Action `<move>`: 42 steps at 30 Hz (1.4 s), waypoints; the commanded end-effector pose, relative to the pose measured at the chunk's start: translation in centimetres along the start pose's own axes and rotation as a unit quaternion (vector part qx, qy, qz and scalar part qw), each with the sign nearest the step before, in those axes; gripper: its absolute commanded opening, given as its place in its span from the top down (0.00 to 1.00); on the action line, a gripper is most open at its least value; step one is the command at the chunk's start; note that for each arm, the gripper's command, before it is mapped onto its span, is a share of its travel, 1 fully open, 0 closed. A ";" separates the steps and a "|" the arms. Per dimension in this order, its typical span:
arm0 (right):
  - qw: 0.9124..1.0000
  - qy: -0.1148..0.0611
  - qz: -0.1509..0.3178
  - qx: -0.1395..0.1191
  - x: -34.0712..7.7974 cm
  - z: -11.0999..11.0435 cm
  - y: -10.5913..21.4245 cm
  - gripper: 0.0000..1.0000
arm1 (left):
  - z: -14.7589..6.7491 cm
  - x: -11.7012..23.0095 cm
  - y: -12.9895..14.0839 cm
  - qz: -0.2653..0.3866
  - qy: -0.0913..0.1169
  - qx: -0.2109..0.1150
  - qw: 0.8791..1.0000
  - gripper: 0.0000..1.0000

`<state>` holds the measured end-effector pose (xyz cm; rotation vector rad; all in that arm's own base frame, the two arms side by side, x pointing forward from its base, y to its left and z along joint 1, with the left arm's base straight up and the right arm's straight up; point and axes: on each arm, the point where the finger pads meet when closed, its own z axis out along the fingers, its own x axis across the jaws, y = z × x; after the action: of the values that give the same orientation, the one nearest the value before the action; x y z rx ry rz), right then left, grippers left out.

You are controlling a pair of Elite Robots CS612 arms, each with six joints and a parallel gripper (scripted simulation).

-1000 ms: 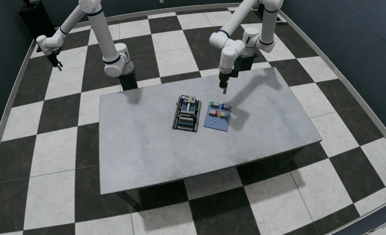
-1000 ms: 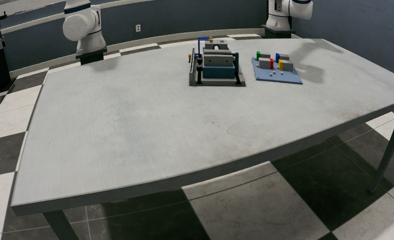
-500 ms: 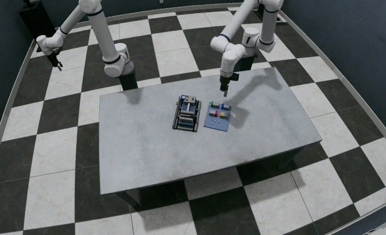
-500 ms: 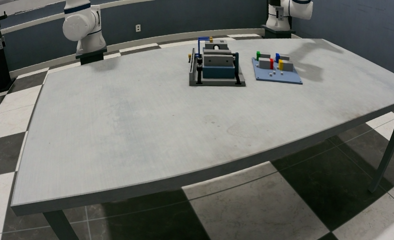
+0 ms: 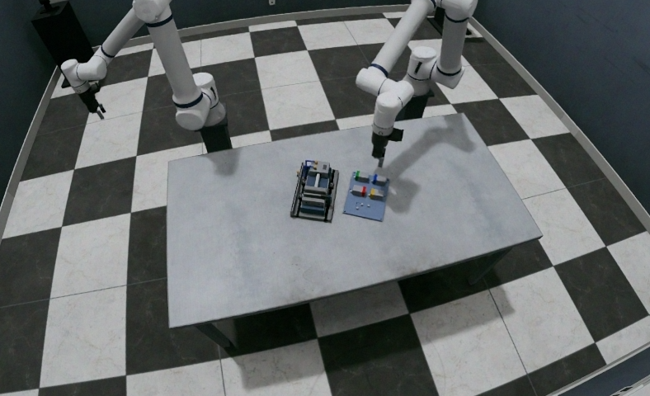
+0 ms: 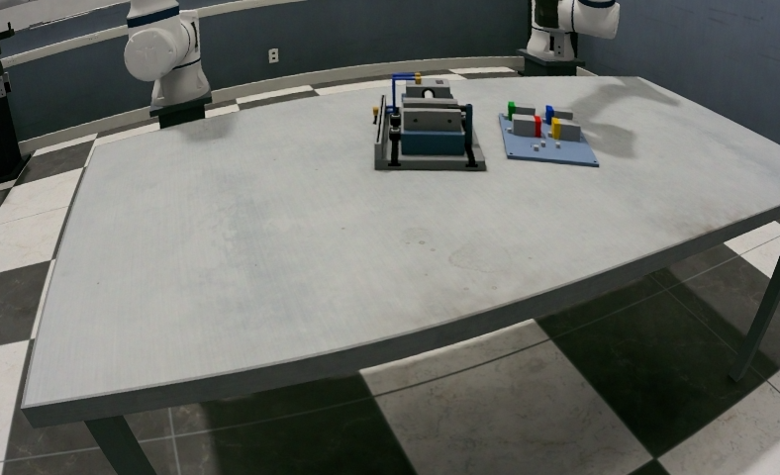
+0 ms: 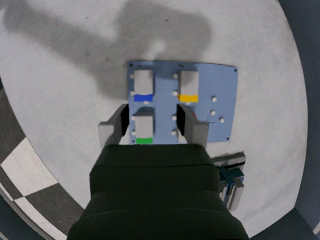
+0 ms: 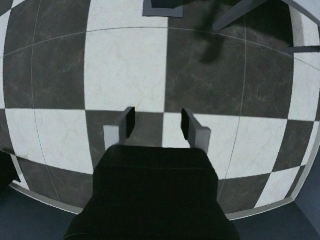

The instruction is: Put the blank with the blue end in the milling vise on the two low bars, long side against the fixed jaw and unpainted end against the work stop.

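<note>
One camera looks down from high over the desk (image 5: 250, 255) (image 6: 252, 246); another sits lower, nearer. Both see it.
</note>
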<state>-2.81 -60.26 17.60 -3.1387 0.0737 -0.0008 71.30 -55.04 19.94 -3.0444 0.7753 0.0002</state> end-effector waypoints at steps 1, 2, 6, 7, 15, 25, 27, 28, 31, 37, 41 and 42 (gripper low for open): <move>1.000 0.000 0.000 -0.001 0.0 -0.1 0.1 0.00 | 1.1 -0.3 -0.3 0.000 0.001 0.000 1.000 0.00; 1.000 0.000 0.000 -0.001 0.0 -0.1 0.1 0.00 | 1.1 -0.3 -0.3 0.000 0.001 0.000 1.000 0.00; 1.000 0.000 0.000 -0.001 0.0 -0.1 0.1 0.00 | 1.9 -0.5 -0.5 0.000 0.001 0.000 1.000 0.00; 1.000 0.000 0.000 -0.001 0.0 -0.1 0.1 0.00 | 2.2 -0.6 -0.5 0.000 0.001 0.000 1.000 0.00; 1.000 0.000 0.000 -0.001 0.0 -0.1 0.1 0.00 | 4.5 -1.2 -1.1 0.000 0.001 0.000 1.000 0.00; 1.000 0.000 0.000 -0.001 0.0 -0.1 0.1 0.00 | 5.7 -1.5 -1.4 0.000 0.001 0.000 1.000 0.00; 1.000 0.000 0.000 -0.001 0.0 -0.1 0.1 0.00 | 5.9 -1.5 -1.4 0.000 0.001 0.000 1.000 0.00; 1.000 0.000 0.000 -0.001 0.0 -0.1 0.1 0.00 | 5.9 -1.5 -1.4 0.000 0.001 0.000 1.000 0.00; 1.000 0.000 0.000 -0.001 0.0 -0.1 0.1 0.00 | 6.1 -1.6 -1.5 0.000 0.001 0.000 1.000 0.00; 1.000 0.000 0.000 -0.001 0.0 -0.1 0.1 0.00 | 6.4 -1.7 -1.6 0.000 0.001 0.000 1.000 0.00; 1.000 0.000 0.000 -0.001 0.0 -0.1 0.1 0.00 | 7.2 -1.7 -1.6 0.000 0.001 0.000 1.000 0.00; 1.000 0.000 0.000 -0.001 0.0 -0.1 0.1 0.00 | 7.4 -1.7 -1.6 0.000 0.001 0.000 1.000 0.00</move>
<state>-2.81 -60.26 17.60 -3.1387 0.0737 -0.0008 70.55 -52.83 12.97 -3.0445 0.7754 -0.0001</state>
